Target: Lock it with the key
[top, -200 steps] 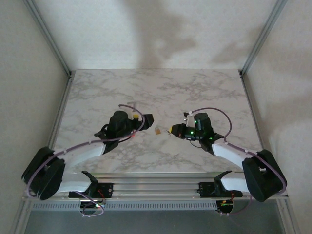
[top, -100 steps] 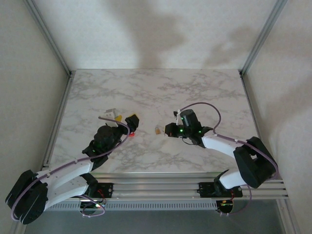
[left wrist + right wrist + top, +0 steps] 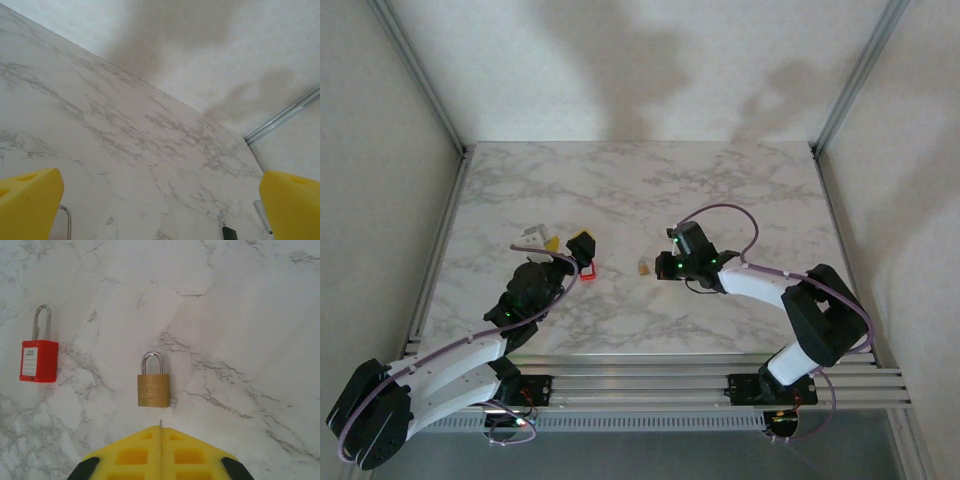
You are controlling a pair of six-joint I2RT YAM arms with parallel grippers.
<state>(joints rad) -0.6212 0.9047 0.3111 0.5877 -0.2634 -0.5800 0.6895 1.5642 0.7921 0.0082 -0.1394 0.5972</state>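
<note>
Key (image 3: 160, 423) mostly hidden in right hand (image 3: 160, 434), red padlock (image 3: 38, 360) label unreadable, metal loop (image 3: 66, 217) cut off below

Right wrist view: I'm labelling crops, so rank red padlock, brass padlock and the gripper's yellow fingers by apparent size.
1. Yellow fingers, though nearest the camera.
2. Red padlock.
3. Brass padlock.

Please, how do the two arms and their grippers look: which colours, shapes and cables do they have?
The left arm and the right arm have white link covers and bulky black joints. A purple cable loops along each arm. Small green lights glow on the black wrist housings. The left gripper and the right gripper have bright yellow fingers; the right ones show moulded rectangular recesses.
</note>
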